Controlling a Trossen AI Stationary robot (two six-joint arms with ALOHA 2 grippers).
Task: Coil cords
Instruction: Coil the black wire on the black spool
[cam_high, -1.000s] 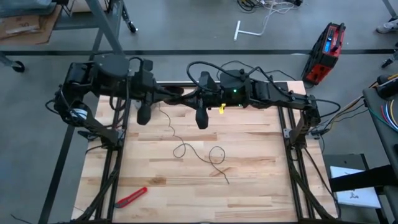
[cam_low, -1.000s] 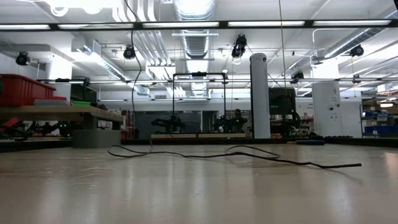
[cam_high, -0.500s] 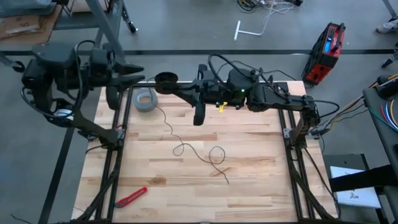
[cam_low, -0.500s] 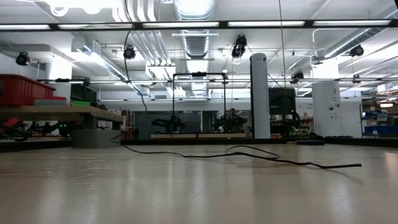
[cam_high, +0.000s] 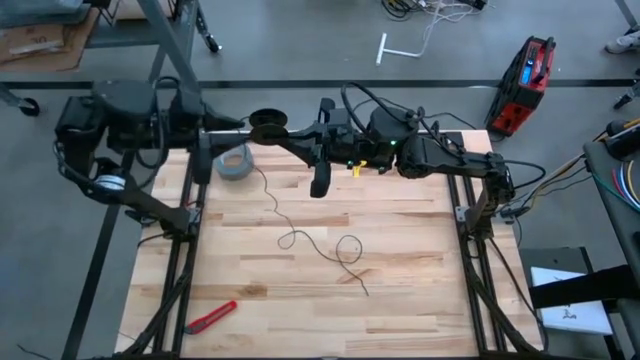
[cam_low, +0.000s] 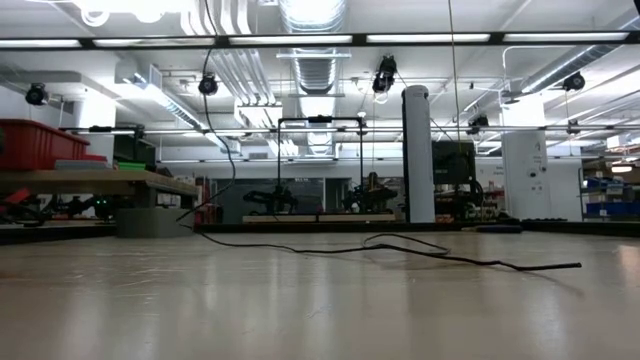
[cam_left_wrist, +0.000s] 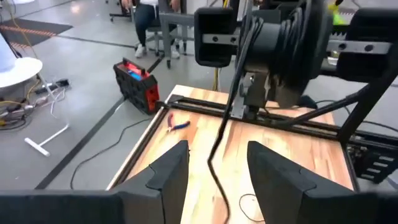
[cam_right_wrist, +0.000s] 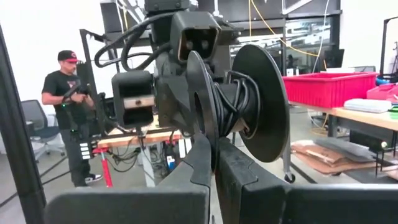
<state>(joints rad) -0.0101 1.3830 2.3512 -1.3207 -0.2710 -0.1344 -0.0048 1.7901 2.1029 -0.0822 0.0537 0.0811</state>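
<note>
Right tool (cam_right_wrist: 214, 158) clamped on reel (cam_high: 266, 125) rim, above tape roll (cam_high: 233, 161). Left tool (cam_left_wrist: 217, 165) spread, empty. Cord (cam_high: 300, 240) thin, floppy: you pinch it near reel.

black cord (cam_high: 300, 238), grey tape roll (cam_high: 233, 162)

The cord (cam_high: 300, 238) is very thin, long and black. One end is wound on a small black round reel (cam_high: 266, 125), which is in the air above the far edge of the table (cam_high: 420, 300), pinched at its rim between the fingers of the right gripper (cam_right_wrist: 214, 149). The reel has two flat discs with some turns of cord between them. From it the cord hangs down to the table, where it lies loose in curves and two small loops, and its free end rests near the table's middle.
</note>
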